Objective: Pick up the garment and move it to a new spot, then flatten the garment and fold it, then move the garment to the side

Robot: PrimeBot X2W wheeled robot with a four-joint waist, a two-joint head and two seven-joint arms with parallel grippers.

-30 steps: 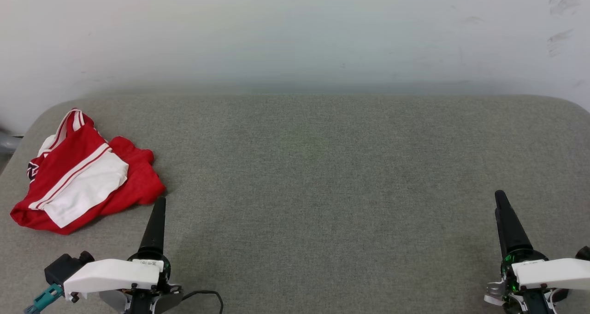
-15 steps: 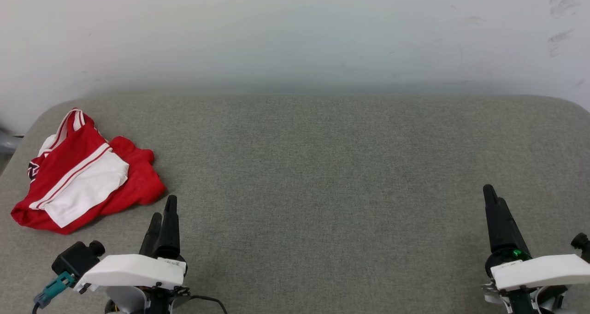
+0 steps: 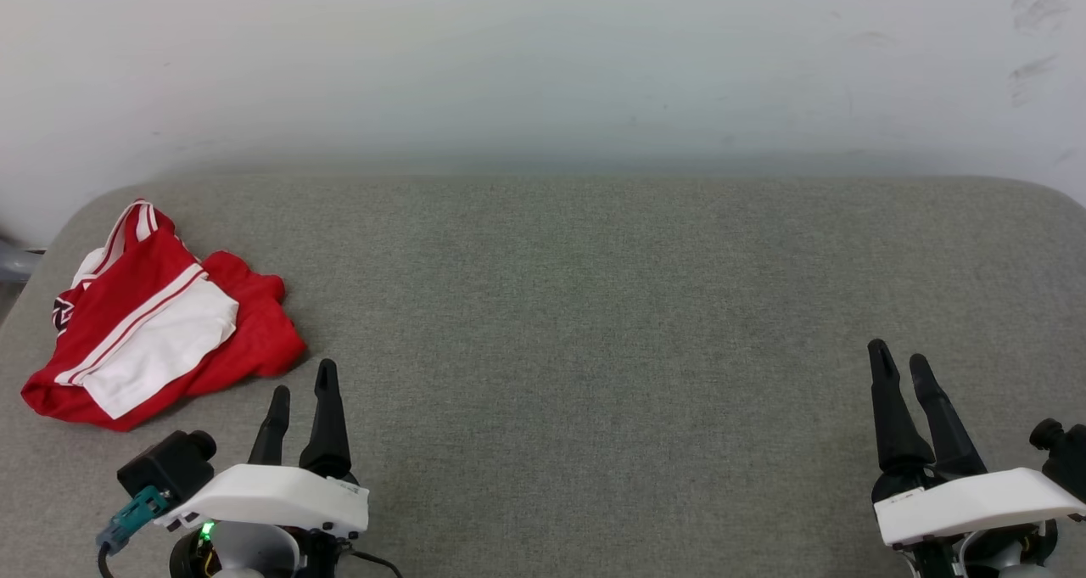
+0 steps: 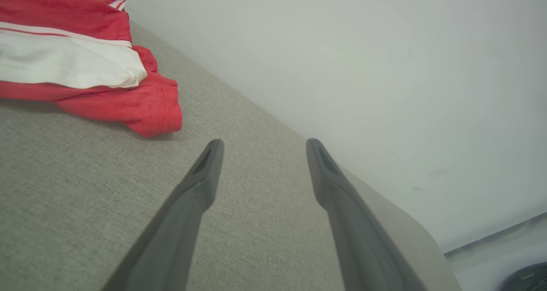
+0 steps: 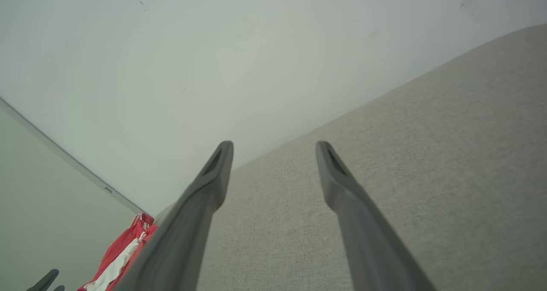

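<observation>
My left gripper [image 3: 302,377] sits at the lower left of the head view, its two fingers parted with nothing between them. My right gripper [image 3: 898,353], at the lower right, is spread the same way and just as empty. The garment [image 3: 161,323] lies crumpled at the left end of the grey padded surface [image 3: 594,306], up and to the left of my left fingertips, near them but not touching. I judge the step in hand to be the reach for the first pick-up, and it belongs to my left side, since my right is well apart from the cloth. In my left wrist view the red heap sits in the upper left corner, so I should swing that way until a raised fold lies between my fingers. The red bulge nearest me looks the best bite. I would come down astride it, one finger on each side, and close on cloth alone without pinching the padding beneath. The jersey looks thin and probably slippery, so I want a deep grip through several layers, then a lift high enough for the trailing hem to clear before I carry it toward the bare middle.
</observation>
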